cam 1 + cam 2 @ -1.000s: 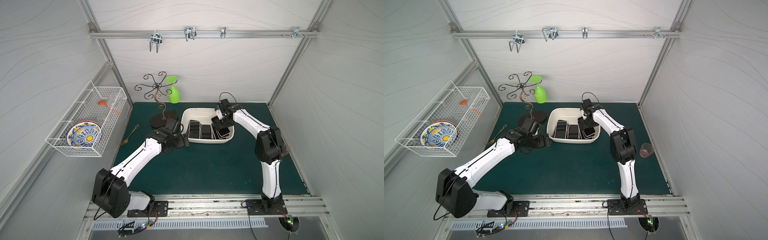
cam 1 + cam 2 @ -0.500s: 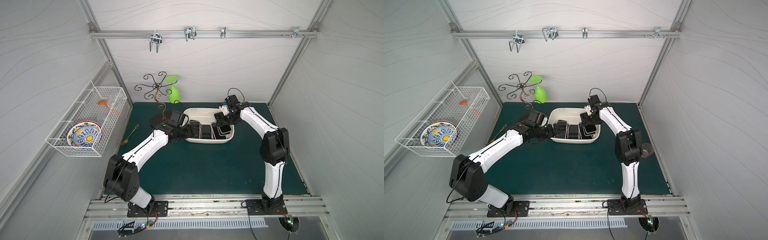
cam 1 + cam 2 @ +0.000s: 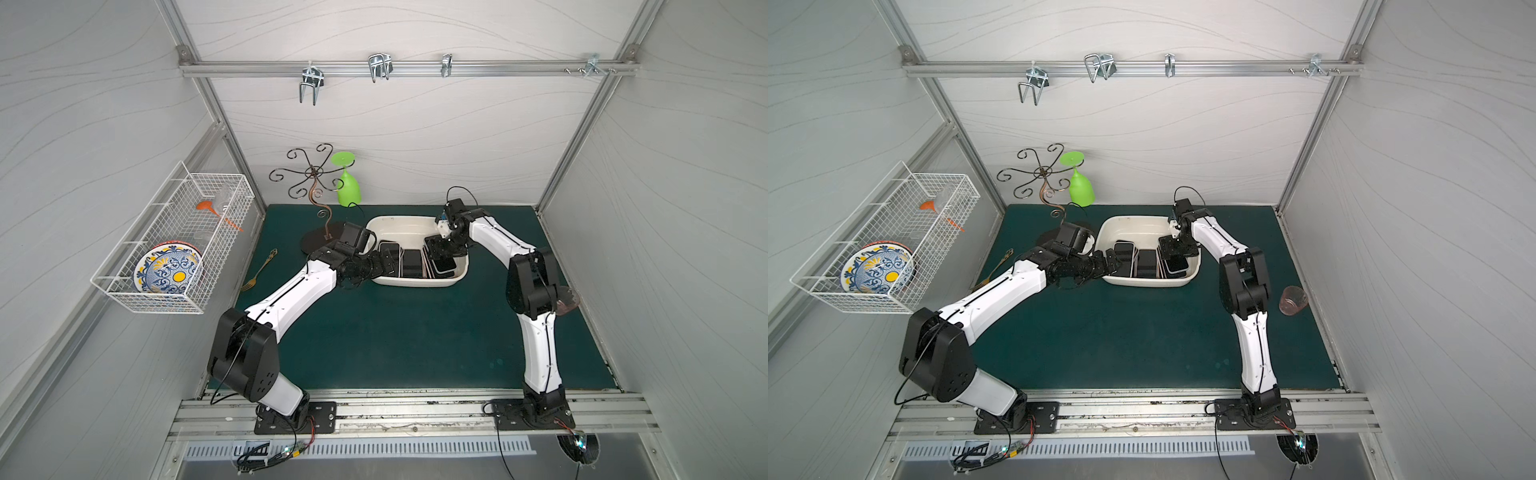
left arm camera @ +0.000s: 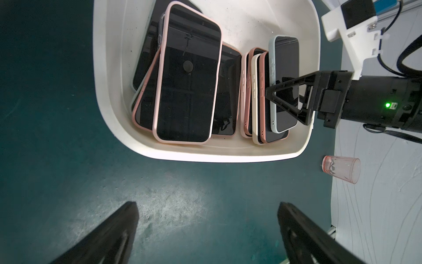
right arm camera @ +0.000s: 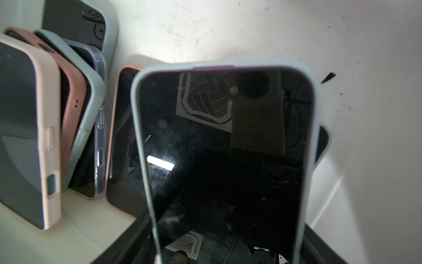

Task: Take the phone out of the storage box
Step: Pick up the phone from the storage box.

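The storage box (image 3: pixel 415 284) (image 3: pixel 1150 283) is a cream tub on the green mat and holds several phones. My right gripper (image 3: pixel 442 252) (image 3: pixel 1177 249) (image 4: pixel 284 100) reaches into its right end. It is shut across the width of a light-blue-cased phone (image 4: pixel 285 57) (image 5: pixel 223 148) (image 3: pixel 445 264), which is inside the box and tilted beside several upright phones (image 4: pixel 255 91). A pink-cased stack (image 4: pixel 187 80) lies at the box's left end. My left gripper (image 3: pixel 384 266) (image 3: pixel 1111 264) (image 4: pixel 206 214) is open at that left end, with only mat between its fingers.
A white wire basket (image 3: pixel 174 245) with a patterned plate hangs on the left wall. A fork (image 3: pixel 259 272), a metal scroll stand (image 3: pixel 316 195) and a green glass (image 3: pixel 348 187) are back left. A pink cup (image 3: pixel 1293 300) (image 4: pixel 341 169) lies right of the right arm.
My left arm has moved a little forward and right at the box's left end, staying open. The right gripper has kept its hold on the phone and hardly moved.
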Tool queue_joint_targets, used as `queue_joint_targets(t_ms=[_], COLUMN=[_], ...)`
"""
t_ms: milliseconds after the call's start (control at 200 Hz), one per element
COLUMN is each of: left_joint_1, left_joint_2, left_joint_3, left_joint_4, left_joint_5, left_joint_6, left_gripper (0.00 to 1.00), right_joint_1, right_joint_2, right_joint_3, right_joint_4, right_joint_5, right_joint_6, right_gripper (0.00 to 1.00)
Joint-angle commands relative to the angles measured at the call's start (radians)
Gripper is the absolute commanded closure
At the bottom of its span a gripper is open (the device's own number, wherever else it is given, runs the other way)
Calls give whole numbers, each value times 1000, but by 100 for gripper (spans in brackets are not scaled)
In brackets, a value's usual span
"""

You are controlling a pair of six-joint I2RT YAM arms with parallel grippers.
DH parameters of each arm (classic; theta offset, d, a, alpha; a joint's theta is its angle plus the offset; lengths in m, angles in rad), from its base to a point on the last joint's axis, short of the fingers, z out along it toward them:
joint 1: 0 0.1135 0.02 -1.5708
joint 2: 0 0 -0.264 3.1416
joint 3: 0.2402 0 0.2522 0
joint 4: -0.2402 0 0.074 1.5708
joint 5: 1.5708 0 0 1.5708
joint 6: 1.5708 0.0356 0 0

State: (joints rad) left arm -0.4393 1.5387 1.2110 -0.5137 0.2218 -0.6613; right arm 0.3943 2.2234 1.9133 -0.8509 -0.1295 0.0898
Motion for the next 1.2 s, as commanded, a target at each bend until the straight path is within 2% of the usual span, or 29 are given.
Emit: queue_joint_targets(t_ms=[0, 65, 100, 300, 425, 520, 610, 720, 936, 1196], left_joint_1=[5, 6, 5, 6, 6, -10, -37, -40, -93, -115], left_joint_2=[-5, -5, -6, 5, 53, 72, 98, 163, 241, 285], left_joint_3=[2, -1, -1, 44, 116, 119, 123, 146, 220, 197], left_joint_4=[38, 40, 40, 80, 144, 260, 351, 438, 476, 570], left_joint_5=[11, 12, 10, 45, 120, 200, 206, 220, 226, 230], left_joint_6=[10, 9, 10, 5, -63, -140, -206, -317, -319, -374], left_gripper=[0, 0, 0, 0, 0, 0, 0, 1, 5, 9], right_joint_1=[-11, -10, -10, -9, -10, -9, 0, 34, 53, 67], right_joint_2=[-27, -25, -36, -207, -308, -359, -424, -503, -565, -586], right_joint_3=[-10, -5, -8, -53, -87, -114, -170, -242, -316, -352], right_joint_4=[-1, -9, -11, 3, -14, -33, -20, -9, -13, 4], right_joint_5=[-6, 5, 11, 36, -21, -82, -146, -129, -142, -184], right_joint_6=[6, 6, 9, 9, 10, 26, 36, 35, 50, 69], right_gripper=[32, 47, 52, 63, 66, 68, 69, 66, 65, 65])
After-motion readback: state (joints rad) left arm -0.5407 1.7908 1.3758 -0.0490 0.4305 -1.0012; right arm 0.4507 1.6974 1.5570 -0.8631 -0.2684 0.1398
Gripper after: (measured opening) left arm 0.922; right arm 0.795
